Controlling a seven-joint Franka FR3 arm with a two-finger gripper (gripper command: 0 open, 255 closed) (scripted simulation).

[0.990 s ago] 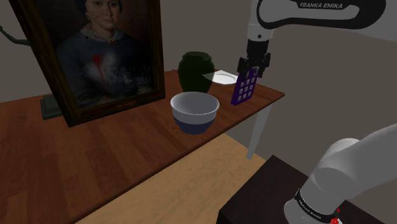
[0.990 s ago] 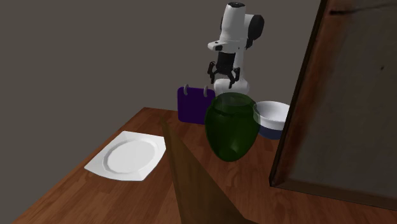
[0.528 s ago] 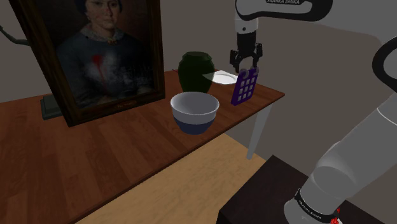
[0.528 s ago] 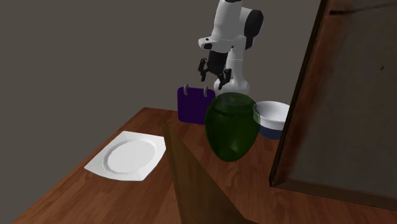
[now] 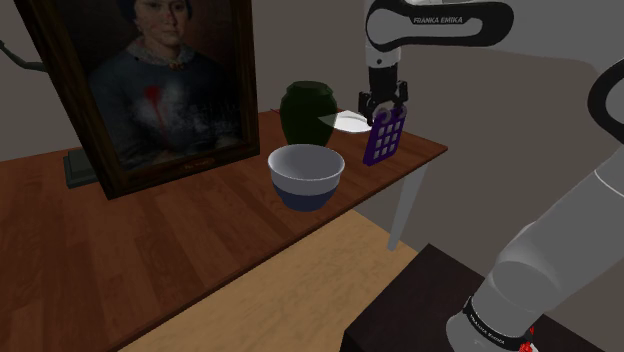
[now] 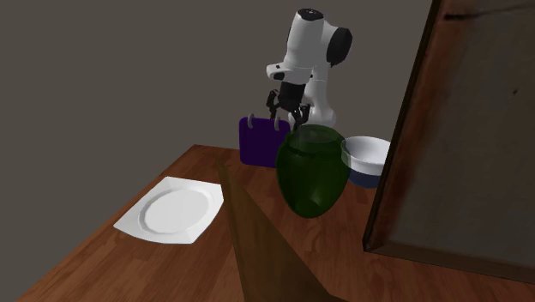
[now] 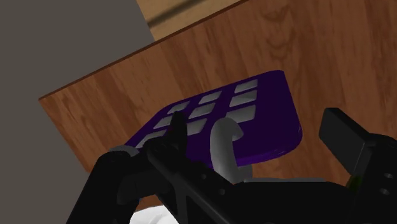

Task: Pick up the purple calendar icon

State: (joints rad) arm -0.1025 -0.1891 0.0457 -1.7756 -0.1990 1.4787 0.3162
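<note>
The purple calendar icon [image 5: 385, 138] stands upright near the table's end, with pale squares on its face and grey rings on top. From the second exterior view I see its plain purple back [image 6: 258, 144] behind the green vase. My gripper [image 5: 384, 108] hangs just over its top edge, open. In the wrist view the fingers [image 7: 173, 135] stand apart on either side of one grey ring [image 7: 222, 143], the left one over the calendar and the right one past its end. Nothing is held.
A dark green vase [image 5: 307, 112] stands close to the calendar on the shoulder view's left. A white plate [image 5: 352, 122] lies behind it. A blue and white bowl [image 5: 307, 175] sits nearer the front edge. A large framed portrait [image 5: 150, 80] leans on the wooden table [image 5: 200, 240].
The gripper shifted toward the shoulder view's left, rose, then came down onto the calendar's top edge. The calendar has not moved.
</note>
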